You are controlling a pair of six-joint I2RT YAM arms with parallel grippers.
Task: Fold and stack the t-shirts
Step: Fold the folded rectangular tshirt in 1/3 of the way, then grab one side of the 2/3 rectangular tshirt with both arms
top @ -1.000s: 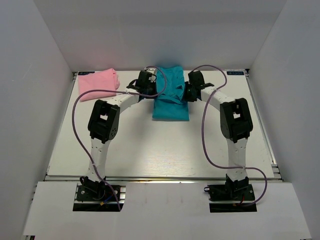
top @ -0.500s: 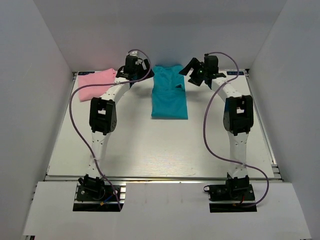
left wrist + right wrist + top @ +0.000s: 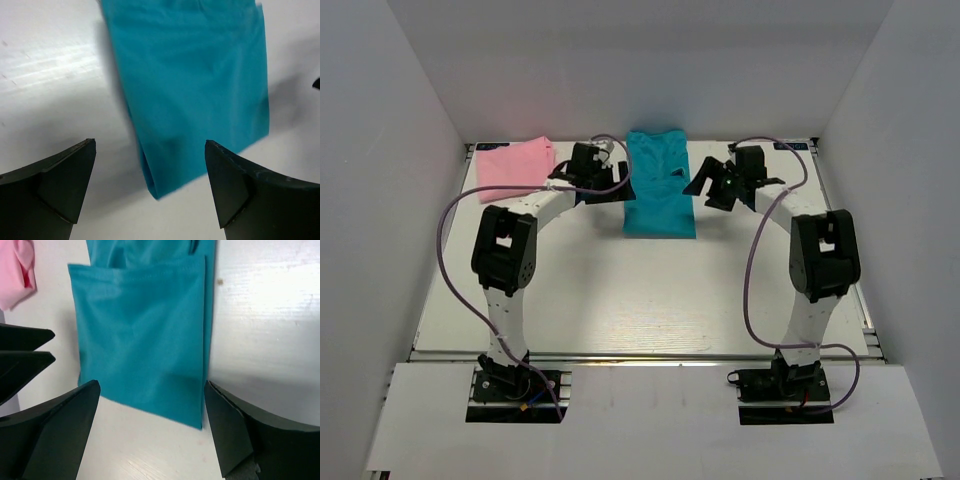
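At the far left corner of the surface (image 3: 640, 290), the pink t-shirt (image 3: 515, 166) lies in a folded bundle, apart from everything else. Just right of it, the left gripper (image 3: 150, 144) hangs with its jaws spread wide and empty, at the left edge of the teal t-shirt (image 3: 660, 190). That shirt lies flat at the back centre, folded into a narrow oblong. On its right side the right gripper (image 3: 152, 385) hovers, likewise wide and holding nothing. Both shirts look folded, so the folding seems nearly done; stacking one on the other is left.
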